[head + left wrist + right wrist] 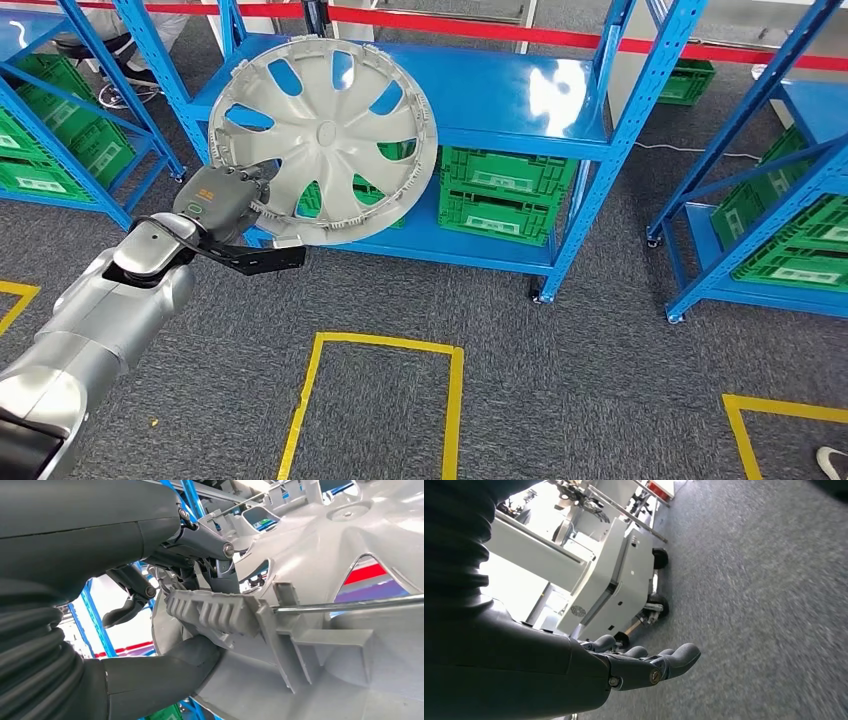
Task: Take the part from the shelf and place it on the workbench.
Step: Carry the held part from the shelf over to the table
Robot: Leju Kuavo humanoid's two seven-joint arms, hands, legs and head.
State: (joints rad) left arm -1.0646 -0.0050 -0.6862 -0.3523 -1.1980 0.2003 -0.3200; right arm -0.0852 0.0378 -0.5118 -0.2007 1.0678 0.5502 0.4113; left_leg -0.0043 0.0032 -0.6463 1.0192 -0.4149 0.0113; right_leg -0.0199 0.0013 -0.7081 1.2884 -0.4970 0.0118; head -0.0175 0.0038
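The part is a silver wheel cover (325, 135) with spoke openings, held tilted in the air in front of the blue shelf (500, 100). My left hand (225, 205) grips its lower left rim. In the left wrist view, the thumb and fingers (200, 540) clamp the ribbed back edge of the wheel cover (325, 580). My right hand (644, 667) hangs beside my body over the grey carpet, fingers extended and apart, holding nothing.
Green crates (500, 195) fill the lower shelf level, and more sit in the racks at left (60, 140) and right (790, 240). Yellow tape boxes (380, 400) mark the grey carpet. A white wheeled cart (609, 585) stands near my right hand. A shoe (832, 462) shows at the lower right corner.
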